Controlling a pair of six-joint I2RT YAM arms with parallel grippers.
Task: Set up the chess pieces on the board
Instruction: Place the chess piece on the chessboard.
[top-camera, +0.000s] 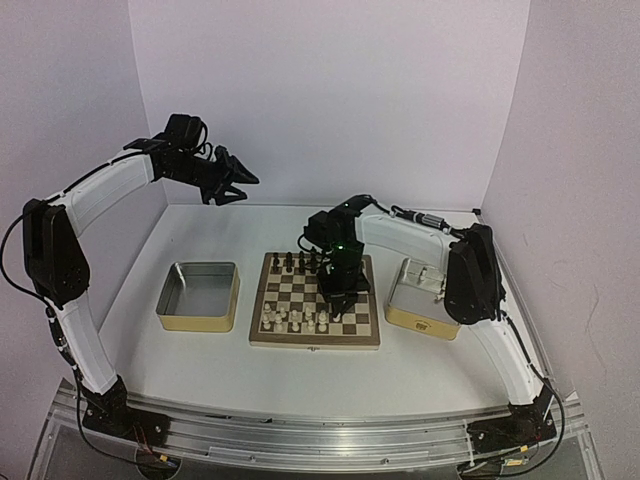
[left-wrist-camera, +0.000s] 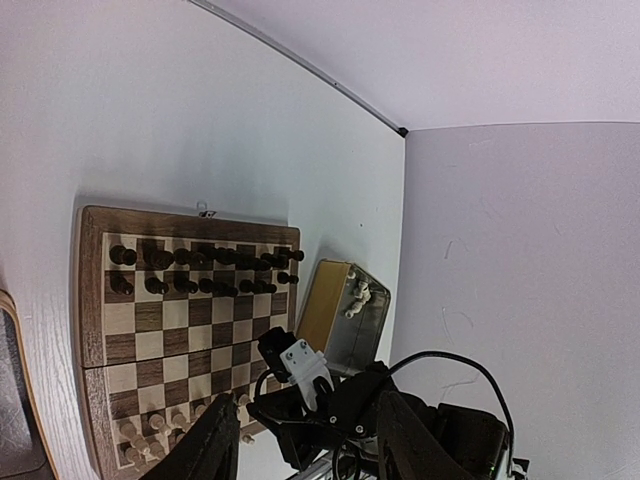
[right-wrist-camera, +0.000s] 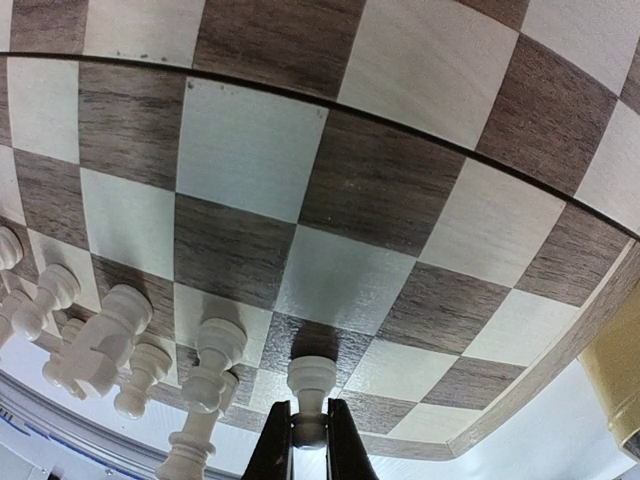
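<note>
The right gripper (right-wrist-camera: 308, 440) is down over the near half of the board (top-camera: 310, 342). Its fingers are pinched tight on the top of a white pawn (right-wrist-camera: 312, 378). The pawn hangs upright, with its round base over a dark square close to the board's near edge. Whether the base touches the wood cannot be told.

Just to its left, the other white pieces (top-camera: 295, 318) stand in the two near rows. The dark pieces (top-camera: 295, 262) fill the two far rows. The middle squares are bare.

The left gripper (top-camera: 240, 180) is raised high above the far left of the table (top-camera: 200, 380), well apart from the board. Its fingers are spread and hold nothing.

A metal tin (top-camera: 198, 318) sits to the left of the board. A second tin (top-camera: 420, 322) sits just beside the board's right edge. The left wrist view shows a few spare white pieces (left-wrist-camera: 355, 295) lying in it.
</note>
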